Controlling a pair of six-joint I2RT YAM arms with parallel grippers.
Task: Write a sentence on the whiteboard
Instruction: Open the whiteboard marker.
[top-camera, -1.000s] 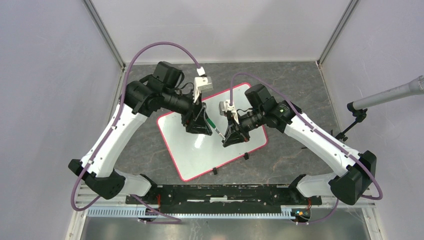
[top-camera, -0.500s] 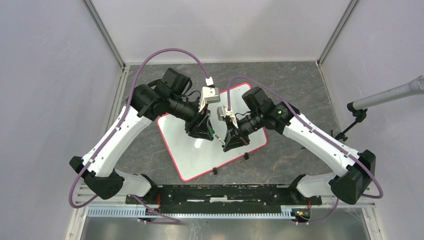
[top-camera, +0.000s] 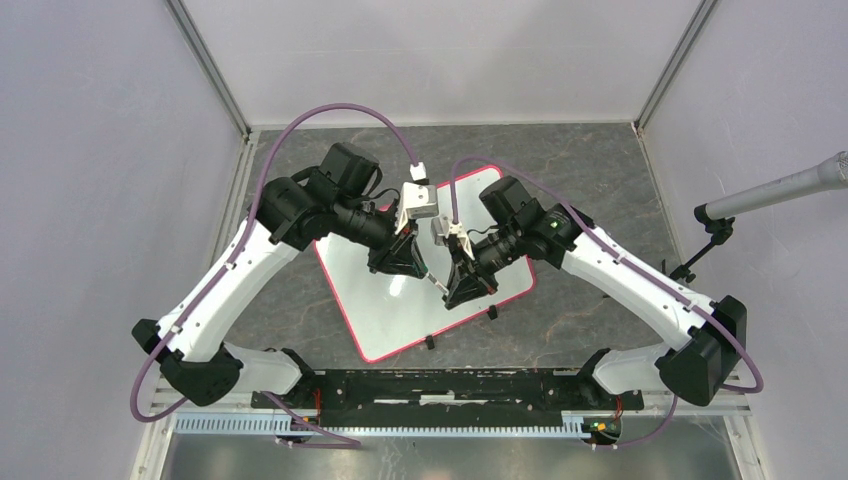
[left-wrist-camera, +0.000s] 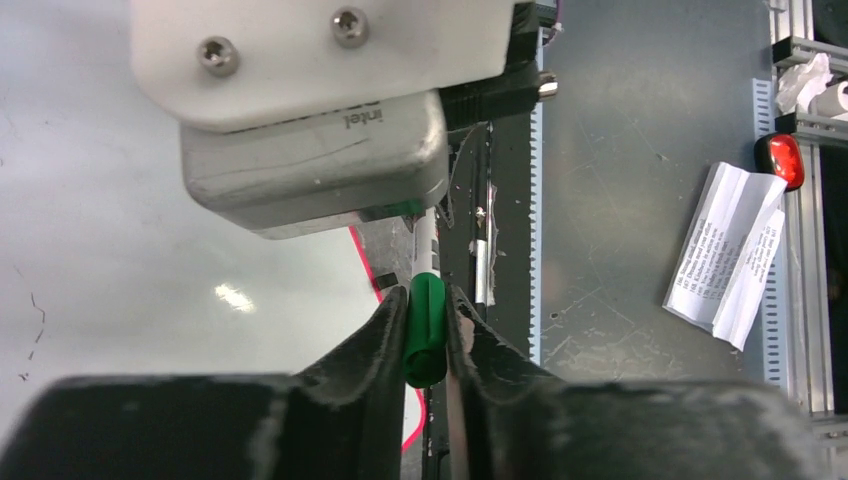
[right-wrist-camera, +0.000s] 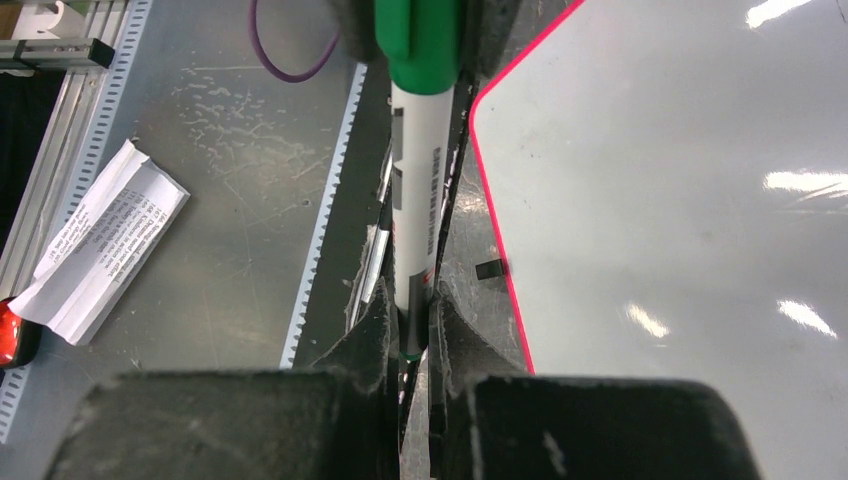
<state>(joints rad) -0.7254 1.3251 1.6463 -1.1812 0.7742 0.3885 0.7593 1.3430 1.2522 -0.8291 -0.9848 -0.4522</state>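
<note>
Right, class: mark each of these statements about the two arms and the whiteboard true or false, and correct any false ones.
1. The right gripper holds the marker by its white barrel. True.
2. The whiteboard has a blue rim. False: the rim is red-pink.
3. The left gripper has the green cap between its fingers. True.
4. The folded printed paper lies on the whiteboard. False: it lies off the board, on the grey surface beside a rail.

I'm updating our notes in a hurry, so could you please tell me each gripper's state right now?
Left gripper: closed on the green cap.
Right gripper: closed on the marker barrel, holding it.
</note>
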